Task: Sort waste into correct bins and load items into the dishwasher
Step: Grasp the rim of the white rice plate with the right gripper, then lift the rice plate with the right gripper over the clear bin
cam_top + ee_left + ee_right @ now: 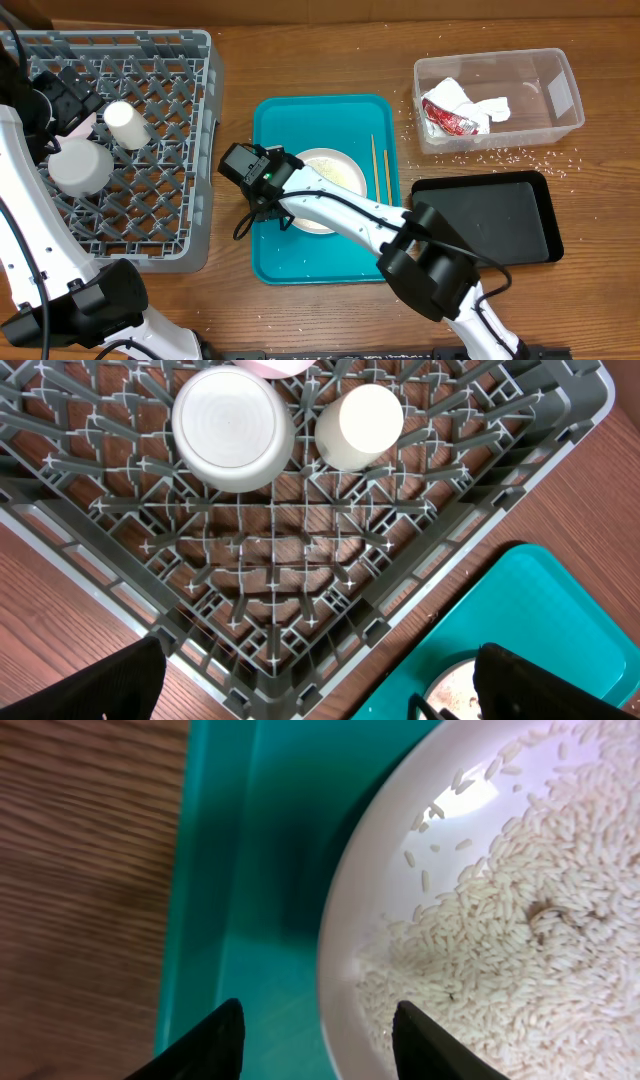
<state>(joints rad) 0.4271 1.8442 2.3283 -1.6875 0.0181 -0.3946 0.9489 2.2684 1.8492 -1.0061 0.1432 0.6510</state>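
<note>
Overhead only: chopsticks (379,168) beside plate (331,153)

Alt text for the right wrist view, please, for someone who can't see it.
The open right gripper frames the left rim of a white plate of rice grains on a teal tray. Wooden table shows at left.

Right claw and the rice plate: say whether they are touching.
Cannot tell. Right wrist view: the right claw is open astride the plate rim, one finger over the tray, one over the rice; their height above it is unreadable.
</note>
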